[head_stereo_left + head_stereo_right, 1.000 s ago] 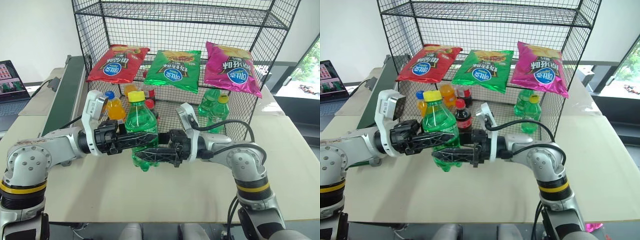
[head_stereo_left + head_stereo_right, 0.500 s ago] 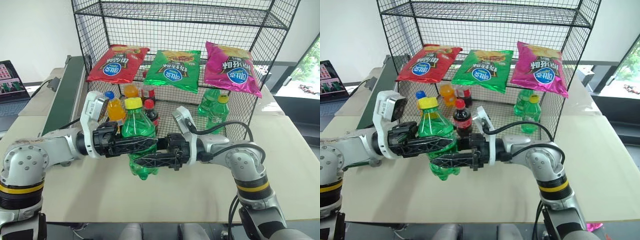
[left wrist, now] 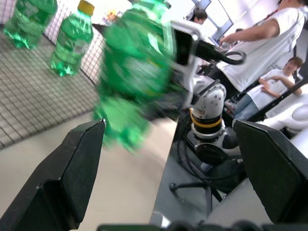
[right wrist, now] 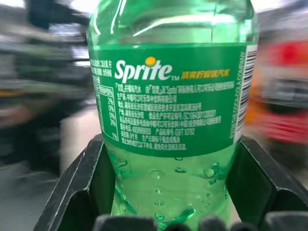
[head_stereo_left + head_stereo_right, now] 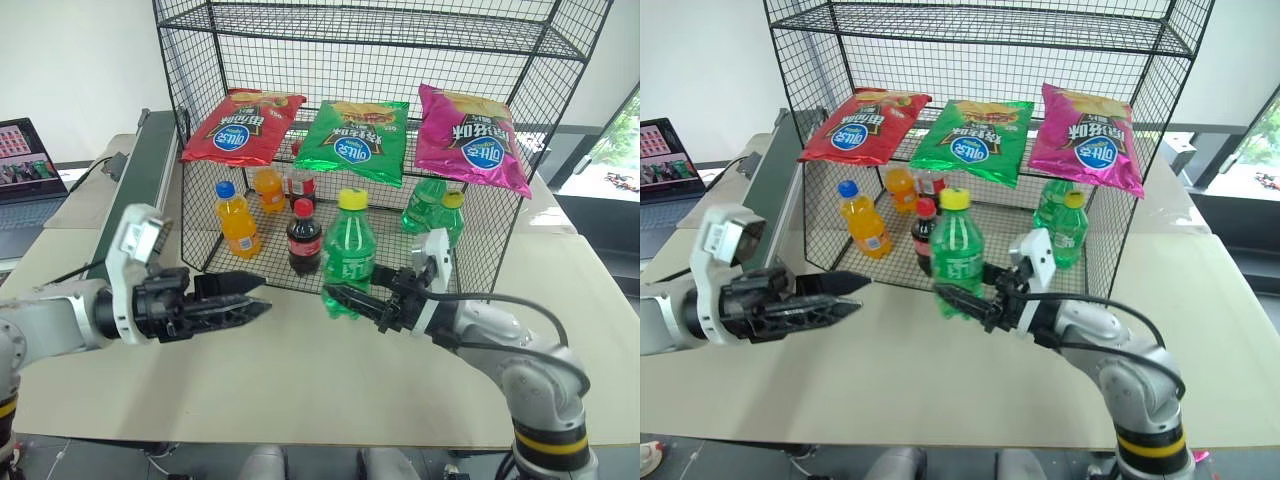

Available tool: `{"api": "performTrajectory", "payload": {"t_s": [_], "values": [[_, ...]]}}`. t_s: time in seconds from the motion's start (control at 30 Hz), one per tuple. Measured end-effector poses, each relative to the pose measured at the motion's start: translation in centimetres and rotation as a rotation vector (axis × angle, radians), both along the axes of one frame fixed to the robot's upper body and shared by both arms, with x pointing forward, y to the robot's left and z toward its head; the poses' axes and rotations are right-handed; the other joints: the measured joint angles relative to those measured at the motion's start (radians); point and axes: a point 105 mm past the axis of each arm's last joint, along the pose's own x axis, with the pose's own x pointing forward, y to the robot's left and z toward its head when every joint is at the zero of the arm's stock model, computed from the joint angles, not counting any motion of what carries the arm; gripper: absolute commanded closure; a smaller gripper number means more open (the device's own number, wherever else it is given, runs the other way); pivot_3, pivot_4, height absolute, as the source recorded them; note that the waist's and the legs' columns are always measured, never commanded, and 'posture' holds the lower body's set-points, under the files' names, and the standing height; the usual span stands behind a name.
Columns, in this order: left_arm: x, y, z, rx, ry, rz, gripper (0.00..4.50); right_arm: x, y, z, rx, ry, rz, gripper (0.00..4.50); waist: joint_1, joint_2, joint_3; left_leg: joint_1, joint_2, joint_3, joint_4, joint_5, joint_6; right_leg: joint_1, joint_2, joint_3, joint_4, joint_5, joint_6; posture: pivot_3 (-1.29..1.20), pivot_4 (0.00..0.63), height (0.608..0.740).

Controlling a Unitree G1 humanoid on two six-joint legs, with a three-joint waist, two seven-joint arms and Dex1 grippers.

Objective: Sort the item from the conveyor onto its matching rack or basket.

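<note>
Handover done — a second ago both pincers were on the green bottle (image 5: 349, 254), now only the right pincer (image 5: 352, 300) has it, clamped on the lower body below the label, bottle upright, yellow cap up. The left pincer (image 5: 252, 301) has let go and pulled back toward the robot's left, fingers spread wide with nothing between them, well apart from the bottle.

The bottle has also moved right and sits in the air just in front of the black wire rack (image 5: 372, 15), above the worktop (image 5: 300, 380), near the cola bottle (image 5: 303, 237). The other green bottles (image 5: 432, 208) stand in the rack's bottom tier on the right.

My read: transfer step is over — what's left is carrying it right and into that tier beside the matching bottles. The conveyor (image 5: 135, 175) runs along the left, behind the left arm.
</note>
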Motion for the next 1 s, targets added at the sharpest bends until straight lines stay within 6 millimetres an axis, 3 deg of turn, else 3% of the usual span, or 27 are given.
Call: {"api": "performTrajectory", "payload": {"t_s": [0.1, 0.23, 0.43, 0.6, 0.93, 1.0], "values": [[0.3, -0.7, -0.6, 0.018, -0.067, 0.028, 0.0, 2.0, -2.7, -1.0, -0.067, -0.088, -0.284, 1.65, 0.002, 0.0, 0.0, 0.0, 0.0, 0.0, 0.0, 0.001, -0.001, 0.0, 0.0, 0.001, 0.0, 0.0, 0.0, 0.0, 0.15, 0.738], [0.8, -1.9, -1.3, -0.009, -0.094, 0.03, 0.0, 3.6, -5.3, -3.0, -0.168, -0.189, -0.539, 1.65, 0.003, 0.0, 0.0, -0.001, 0.0, 0.0, 0.0, 0.001, -0.001, 0.0, 0.0, 0.001, 0.0, 0.0, 0.0, 0.0, 0.15, 0.738], [1.6, -2.9, -1.1, 0.009, -0.174, 0.015, 0.0, 4.6, -6.4, -4.7, -0.178, -0.254, -0.728, 1.65, -0.002, 0.001, 0.0, 0.0, 0.0, 0.0, -0.001, 0.001, -0.001, 0.0, 0.001, 0.002, 0.001, 0.001, -0.002, 0.0, 0.15, 0.738], [2.0, -3.3, -1.1, 0.016, -0.206, -0.011, 0.0, 5.0, -7.2, -7.6, -0.179, -0.208, -0.829, 1.65, -0.001, 0.001, 0.0, 0.0, -0.001, 0.0, 0.0, 0.001, -0.001, 0.001, 0.0, 0.002, 0.001, 0.001, -0.002, 0.0, 0.15, 0.738], [2.0, -3.3, -1.3, 0.025, -0.217, -0.023, 0.0, 5.6, -9.3, -8.3, -0.152, -0.226, -0.975, 1.65, -0.004, 0.001, -0.001, 0.0, 0.0, 0.0, 0.0, 0.001, 0.0, 0.002, 0.001, 0.002, 0.001, 0.001, -0.003, 0.0, 0.15, 0.738], [2.1, -3.2, -1.5, 0.034, -0.218, -0.015, 0.0, 5.9, -9.1, -8.2, -0.14, -0.226, -0.979, 0.63, -0.006, 0.001, -0.001, 0.0, 0.0, 0.0, 0.0, 0.001, 0.0, 0.002, 0.001, 0.002, 0.002, 0.002, -0.003, 0.0, 0.15, 0.738]]}}
